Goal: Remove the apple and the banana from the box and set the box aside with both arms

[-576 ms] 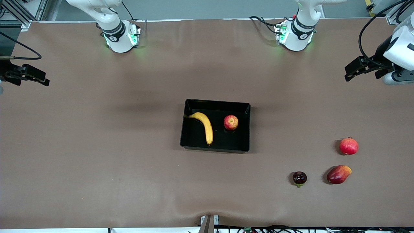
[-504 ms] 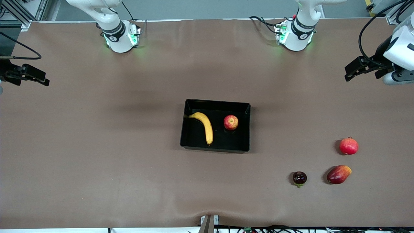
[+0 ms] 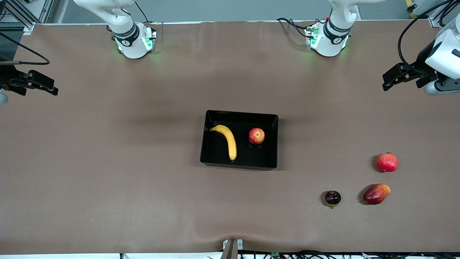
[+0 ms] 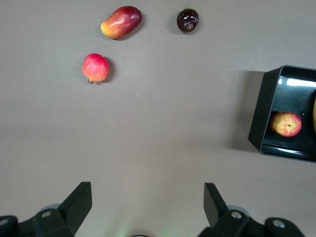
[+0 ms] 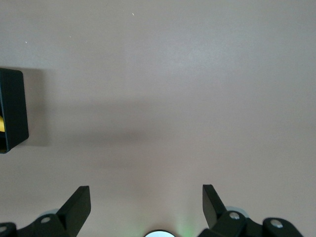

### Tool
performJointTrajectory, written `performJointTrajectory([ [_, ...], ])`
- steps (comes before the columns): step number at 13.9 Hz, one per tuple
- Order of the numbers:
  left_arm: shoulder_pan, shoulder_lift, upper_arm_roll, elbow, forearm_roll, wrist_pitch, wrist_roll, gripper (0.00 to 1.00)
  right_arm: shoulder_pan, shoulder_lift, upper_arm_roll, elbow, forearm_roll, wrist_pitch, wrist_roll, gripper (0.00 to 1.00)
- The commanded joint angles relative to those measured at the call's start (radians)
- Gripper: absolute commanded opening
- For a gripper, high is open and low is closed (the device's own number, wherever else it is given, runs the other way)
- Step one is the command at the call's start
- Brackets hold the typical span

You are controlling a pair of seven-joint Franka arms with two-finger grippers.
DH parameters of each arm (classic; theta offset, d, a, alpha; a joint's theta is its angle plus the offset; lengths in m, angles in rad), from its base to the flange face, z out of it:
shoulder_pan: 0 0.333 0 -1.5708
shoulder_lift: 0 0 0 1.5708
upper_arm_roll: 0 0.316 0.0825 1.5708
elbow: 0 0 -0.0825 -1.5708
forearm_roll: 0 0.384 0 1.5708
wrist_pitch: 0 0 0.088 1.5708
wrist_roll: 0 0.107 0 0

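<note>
table [image 3: 107,162]: brown mat, covers the whole work surface.
box [image 3: 212,158]: black tray mid-table, on the mat, well apart from both sets of jaws; roughly between the two grippers along the table's length, and nearer the front camera than either. One end shows in the left wrist view [image 4: 261,113], a corner in the right wrist view [image 5: 12,111].
left gripper [image 3: 390,81]: up in the air over the left arm's end of the table, jaws wide apart, nothing between them (both fingers [image 4: 79,200] clear in its wrist view [image 4: 145,197], bare mat between).
right gripper [image 3: 50,88]: up over the right arm's end of the table, jaws wide apart, holding nothing; wrist view [image 5: 145,197] shows only mat between the fingers.
banana [image 3: 227,139]: lying in the box, at the end toward the right gripper, not touching the apple.
mango [image 3: 376,194]: on the mat toward the left arm's end, well away from the left gripper's open jaws, near the pomegranate and nearer the front camera than it.
pomegranate [image 3: 387,162]: on the mat, the loose fruit closest to the left gripper (not touched).
apple [image 3: 256,136]: in the box, at the end toward the left gripper, also seen in the left wrist view [image 4: 286,123].
dark fruit [image 3: 332,198]: on the mat beside the mango, toward the box from it, apart from it.
</note>
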Motion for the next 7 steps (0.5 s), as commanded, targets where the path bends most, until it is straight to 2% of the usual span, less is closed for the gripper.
performJointTrajectory([
  [1,-0.028,0.071,-0.02,0.042,-0.013,-0.007,-0.013,1.0,0.004,0.008,-0.003,0.015,0.004,-0.003,0.001,1.0],
  [4,-0.071,0.173,-0.082,0.051,-0.018,0.027,-0.16,1.0,0.003,0.012,-0.005,0.018,-0.005,-0.001,-0.001,1.0],
  [7,-0.164,0.284,-0.096,0.063,-0.019,0.15,-0.37,1.0,-0.008,0.024,-0.005,0.034,-0.005,0.006,-0.001,1.0],
])
